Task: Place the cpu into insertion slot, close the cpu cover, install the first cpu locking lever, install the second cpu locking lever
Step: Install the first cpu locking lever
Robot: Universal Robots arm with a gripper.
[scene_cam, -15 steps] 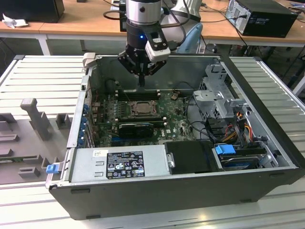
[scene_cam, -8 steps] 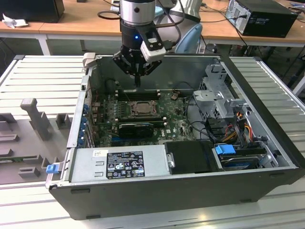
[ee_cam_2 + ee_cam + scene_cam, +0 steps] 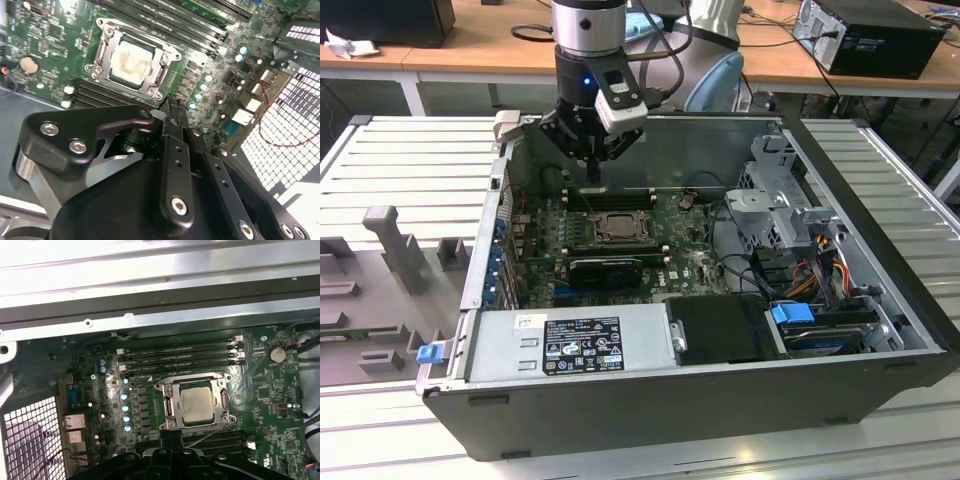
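The cpu, a pale silver square, lies in the insertion slot on the green motherboard, seen in both wrist views and in the exterior view. The cpu cover, a silvery frame, lies flat around the chip. A thin metal lever rod slants off the socket's edge beside my fingertips. My gripper hangs above the board just behind the socket, close to the case's rear wall. Its black fingers are pressed together with nothing between them, tips near the socket's rim.
Long black memory slots flank the socket. A grey power supply, a black cover, a drive cage and cables fill the case's front and right. Case walls surround the board. Grey fixtures stand on the table at left.
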